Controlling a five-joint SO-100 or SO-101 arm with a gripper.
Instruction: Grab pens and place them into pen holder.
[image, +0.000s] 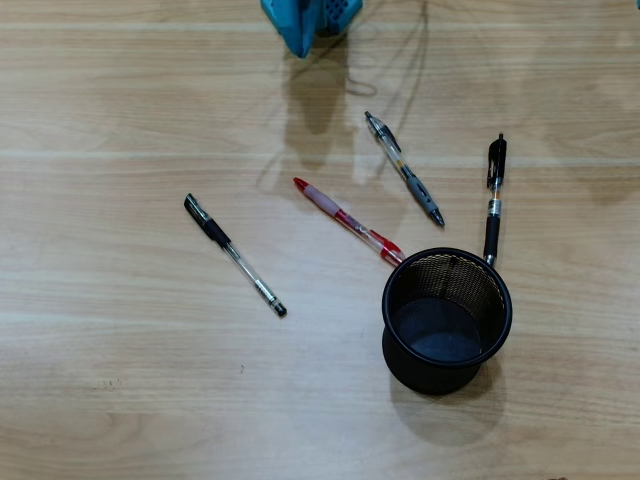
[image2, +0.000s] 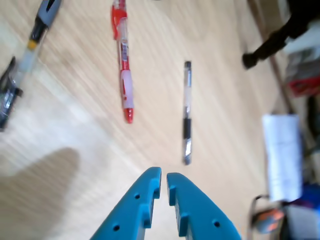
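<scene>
Four pens lie on the counter (image: 120, 380) beside the empty holder (image: 446, 320): clear pen (image: 235, 256), red pen (image: 347, 221), grey pen (image: 404, 168), black pen (image: 493, 199). The gripper (image2: 163, 178), cut off at the overhead view's top edge, is closed and empty.

A black mesh pen holder (image: 446, 320) stands on the bench (image: 120, 400). A black pen (image: 493, 200) and a red pen (image: 347, 221) touch its rim; a grey pen (image: 404, 168) lies near, a clear pen (image: 234, 255) well left.
</scene>
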